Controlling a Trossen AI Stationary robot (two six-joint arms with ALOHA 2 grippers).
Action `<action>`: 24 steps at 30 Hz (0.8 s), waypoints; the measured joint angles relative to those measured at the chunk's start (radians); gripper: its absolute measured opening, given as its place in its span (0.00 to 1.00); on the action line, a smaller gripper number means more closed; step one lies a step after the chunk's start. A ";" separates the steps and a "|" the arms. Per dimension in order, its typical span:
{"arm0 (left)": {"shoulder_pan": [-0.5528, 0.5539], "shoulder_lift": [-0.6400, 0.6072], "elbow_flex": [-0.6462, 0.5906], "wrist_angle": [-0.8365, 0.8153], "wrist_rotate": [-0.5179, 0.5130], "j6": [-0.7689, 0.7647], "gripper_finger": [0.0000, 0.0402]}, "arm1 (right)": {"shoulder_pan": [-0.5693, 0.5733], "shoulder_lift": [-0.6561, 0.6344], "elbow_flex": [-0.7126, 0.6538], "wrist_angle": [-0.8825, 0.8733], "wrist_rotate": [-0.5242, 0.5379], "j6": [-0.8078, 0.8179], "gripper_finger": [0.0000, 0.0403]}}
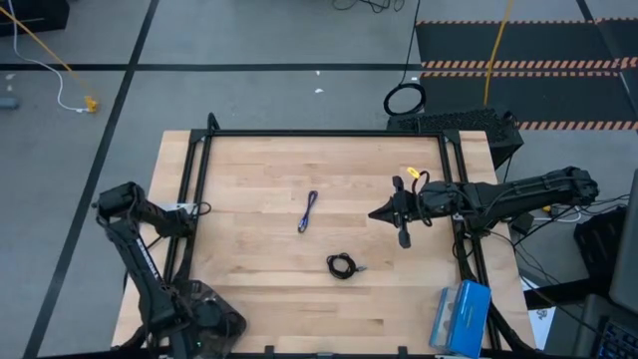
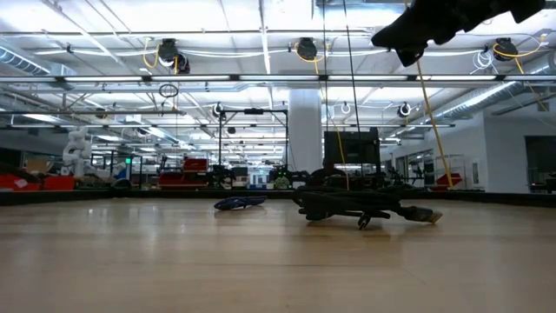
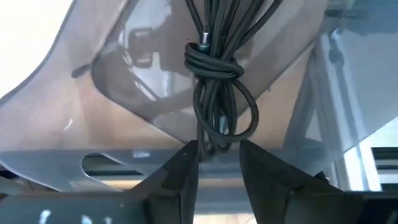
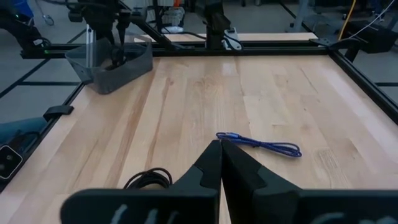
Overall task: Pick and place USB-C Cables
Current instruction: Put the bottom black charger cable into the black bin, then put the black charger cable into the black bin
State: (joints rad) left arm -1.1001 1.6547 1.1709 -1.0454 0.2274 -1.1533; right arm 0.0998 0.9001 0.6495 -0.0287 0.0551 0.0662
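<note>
- Three USB-C cables show in all: two black, one purple-blue
- The purple-blue cable point(image 1: 308, 211) lies folded on the bare wood near the middle of the table point(image 1: 249, 289), a thin strand running lengthwise
- One black cable point(image 1: 342, 266) lies in a small loose bundle on the wood, nearer the front edge than the purple-blue one and apart from it
- The second black cable point(image 3: 217, 99), knotted into loops, lies below the left gripper's parted fingers, in a clear grey bin point(image 3: 112, 81)
- In the overhead view that bin point(image 1: 204, 304) sits at the table's front left corner, and the arm above it hides the cable in it
- The right gripper point(image 1: 402, 212) hangs above the table's right half with its fingers pressed together, holding nothing
- One blue box point(image 1: 460, 317) sits at the front right corner, partly over the edge
- From table height the purple-blue cable point(image 2: 239, 203) and the black bundle point(image 2: 356, 205) are only low shapes, their loops hard to separate
</note>
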 joint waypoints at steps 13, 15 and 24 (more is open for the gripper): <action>0.237 -0.075 0.109 -0.206 0.271 0.094 0.31 | 0.000 0.020 0.000 0.003 0.000 0.098 0.00; 0.265 -0.099 0.152 -0.287 0.211 0.105 0.31 | 0.000 0.045 0.000 0.008 0.000 0.124 0.00; 0.371 -0.178 0.351 -0.516 -0.283 0.285 0.31 | 0.046 0.237 0.062 0.051 -0.008 0.132 0.04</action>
State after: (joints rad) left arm -0.7294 1.4767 1.5224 -1.5616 -0.0557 -0.8681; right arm 0.1457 1.1372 0.7110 0.0227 0.0467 0.1978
